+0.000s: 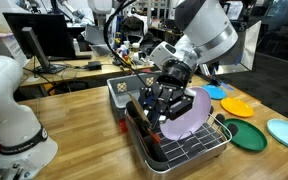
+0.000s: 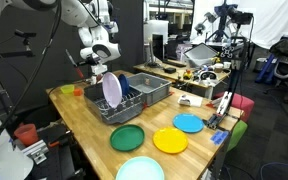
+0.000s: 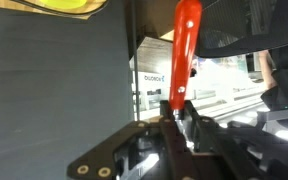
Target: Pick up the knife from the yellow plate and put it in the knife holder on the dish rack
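Note:
My gripper [image 3: 176, 105] is shut on the orange-red knife [image 3: 184, 50], which sticks out straight beyond the fingertips in the wrist view. In both exterior views the gripper [image 1: 162, 100] [image 2: 96, 72] hangs over one end of the dish rack [image 1: 189, 148] [image 2: 119, 110]. The knife is small but visible there. The black knife holder shows below the gripper in the first exterior view. The yellow plate [image 1: 236, 106] [image 2: 170, 141] lies empty on the table, away from the rack.
A lilac plate [image 1: 184, 112] [image 2: 112, 90] stands upright in the rack. A grey bin [image 1: 122, 92] [image 2: 150, 90] sits next to the rack. A dark green plate [image 1: 248, 135] [image 2: 126, 137] and light blue plates [image 1: 287, 132] [image 2: 188, 123] lie near the yellow plate.

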Controlling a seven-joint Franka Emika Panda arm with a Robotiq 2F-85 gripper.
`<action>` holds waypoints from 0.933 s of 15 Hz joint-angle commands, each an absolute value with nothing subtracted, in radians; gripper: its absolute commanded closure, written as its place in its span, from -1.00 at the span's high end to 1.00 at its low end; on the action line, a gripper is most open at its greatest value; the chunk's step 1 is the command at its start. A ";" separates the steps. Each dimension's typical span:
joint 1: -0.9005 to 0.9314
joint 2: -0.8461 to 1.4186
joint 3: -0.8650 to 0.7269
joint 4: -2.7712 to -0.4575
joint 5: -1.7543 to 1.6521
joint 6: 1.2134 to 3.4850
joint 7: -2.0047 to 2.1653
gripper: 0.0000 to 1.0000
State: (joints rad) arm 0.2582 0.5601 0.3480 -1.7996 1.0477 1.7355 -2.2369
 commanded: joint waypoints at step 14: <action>0.298 0.434 0.294 -1.973 1.288 1.928 -2.263 -0.69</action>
